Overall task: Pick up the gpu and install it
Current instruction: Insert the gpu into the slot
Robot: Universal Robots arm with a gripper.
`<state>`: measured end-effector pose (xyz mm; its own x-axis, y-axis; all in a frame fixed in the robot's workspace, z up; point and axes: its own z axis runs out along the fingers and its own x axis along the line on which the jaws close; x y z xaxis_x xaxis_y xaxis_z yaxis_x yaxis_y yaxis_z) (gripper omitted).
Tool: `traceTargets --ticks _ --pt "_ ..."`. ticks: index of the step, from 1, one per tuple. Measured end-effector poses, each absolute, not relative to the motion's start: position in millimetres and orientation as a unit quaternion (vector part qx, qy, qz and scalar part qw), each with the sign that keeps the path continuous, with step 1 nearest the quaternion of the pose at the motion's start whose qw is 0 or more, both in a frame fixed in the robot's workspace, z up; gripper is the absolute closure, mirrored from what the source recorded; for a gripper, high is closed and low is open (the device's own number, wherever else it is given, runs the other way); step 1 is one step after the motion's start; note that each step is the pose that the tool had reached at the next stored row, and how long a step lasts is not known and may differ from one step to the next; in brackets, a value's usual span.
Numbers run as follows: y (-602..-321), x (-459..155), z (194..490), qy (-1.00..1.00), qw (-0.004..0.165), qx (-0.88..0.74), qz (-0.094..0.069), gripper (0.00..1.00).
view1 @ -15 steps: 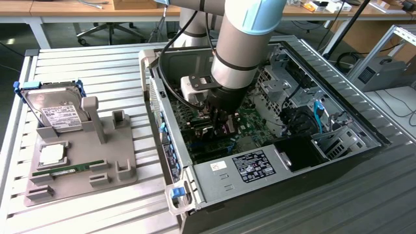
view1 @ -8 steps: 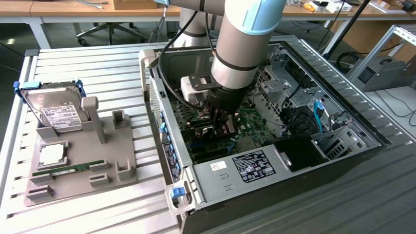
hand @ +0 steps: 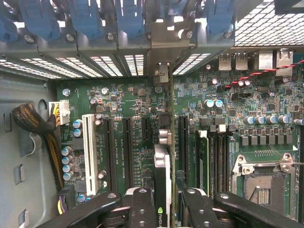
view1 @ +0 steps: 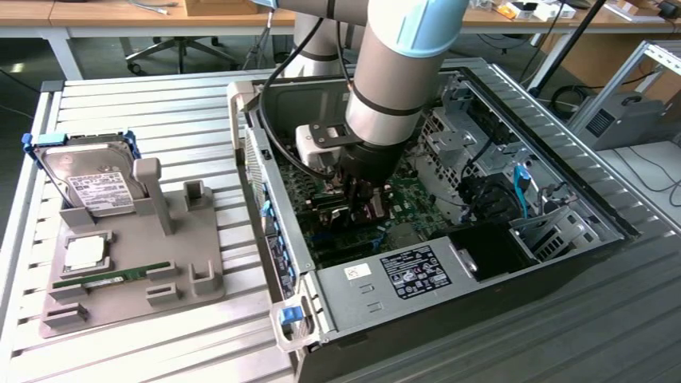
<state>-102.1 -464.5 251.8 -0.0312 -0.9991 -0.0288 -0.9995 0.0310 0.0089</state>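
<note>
Grip is applied by the black jaws to the gpu (hand: 160, 190), a thin, flat, dark rectangular expansion card. It is pinched on its two broad faces and is seen edge-on in the wrist view. The card is held upright inside the open grey metal computer case (view1: 352, 299), which lies on the ribbed metal surface (view1: 159, 104). It stands over the green motherboard (hand: 133, 95), among the long black expansion slots (hand: 127, 147) and in line with the rear bracket openings. Whether its lower edge has entered a slot cannot be told.

The card is judged to be light and stiff, but fragile: its faces are likely to carry small components and its contact edge is easily damaged. It is best held across the flat faces near the upper edge, squarely, so that it is not twisted. The smooth faces may slip if they are pinched only lightly.
</note>
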Motion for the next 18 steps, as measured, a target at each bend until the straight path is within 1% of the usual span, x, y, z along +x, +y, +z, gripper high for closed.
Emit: traceTargets --ticks 18 --pt "-464.4 -102.1 251.8 0.728 0.007 -0.686 0.013 0.73"
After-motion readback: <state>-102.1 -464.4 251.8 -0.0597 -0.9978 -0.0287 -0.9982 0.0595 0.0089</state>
